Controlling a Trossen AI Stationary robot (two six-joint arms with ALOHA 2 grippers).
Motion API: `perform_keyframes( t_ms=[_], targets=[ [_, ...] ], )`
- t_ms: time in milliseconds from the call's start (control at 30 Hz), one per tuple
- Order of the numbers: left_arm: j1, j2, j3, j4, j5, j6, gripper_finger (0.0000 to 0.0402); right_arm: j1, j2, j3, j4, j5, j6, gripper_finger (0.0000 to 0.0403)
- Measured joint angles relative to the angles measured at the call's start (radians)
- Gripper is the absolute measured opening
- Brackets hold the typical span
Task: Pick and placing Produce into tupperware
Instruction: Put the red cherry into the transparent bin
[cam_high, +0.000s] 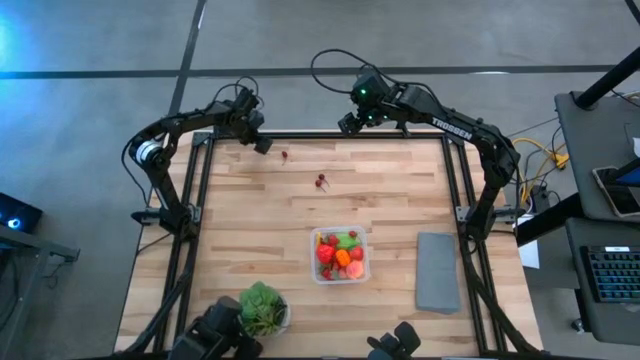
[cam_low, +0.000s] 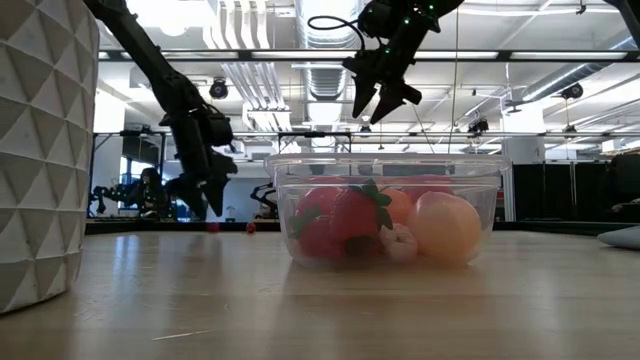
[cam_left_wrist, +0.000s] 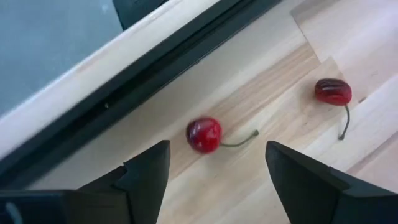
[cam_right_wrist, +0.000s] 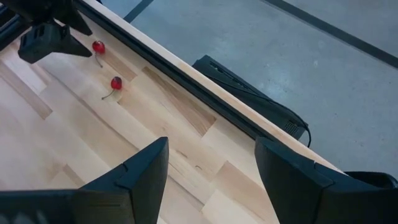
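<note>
The wooden desk (cam_high: 250, 220) carries everything, with both dark arms reaching in from its left and right sides. The left arm bends over the far left corner, its left gripper (cam_high: 262, 146) low above the wood and its jaws spread apart, holding nothing; in the left wrist view a red cherry (cam_left_wrist: 204, 135) lies on the boards between the two finger tips, touching neither. The right arm hangs over the far edge near the middle, its right gripper (cam_high: 350, 124) raised well above the desk, jaws open and empty.

A flat grey slab (cam_high: 437, 271) lies toward the right side of the desk, just beside the tupperware (cam_high: 362, 262). A white bowl with a leafy green plant (cam_high: 262, 307) stands at the near edge, left of centre.

The tupperware, clear and shallow, sits near the middle of the desk's near half and already holds produce: a strawberry (cam_low: 337, 222), a peach-coloured fruit (cam_low: 446, 226) and smaller green and orange pieces.

A second cherry (cam_high: 321, 181) lies on bare wood between the first cherry and the tupperware, well apart from both.
</note>
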Motion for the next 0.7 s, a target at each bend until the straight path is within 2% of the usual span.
perform_keyframes(
  t_ms=[133,333,700],
  targets=[
    [0.005,0.003,-0.001,0.018,-0.002,0.066,0.0237,0.0,0.0,-0.001,-0.001,0.0,0.001,0.0231],
    [0.01,0.031,0.0,0.018,0.007,0.041,0.0218,0.0,0.0,-0.001,-0.001,0.0,0.003,0.0231],
    [0.015,0.031,-0.002,0.045,0.014,0.062,0.0214,0.0,0.0,-0.001,0.001,0.0,0.003,0.0231]
  ],
)
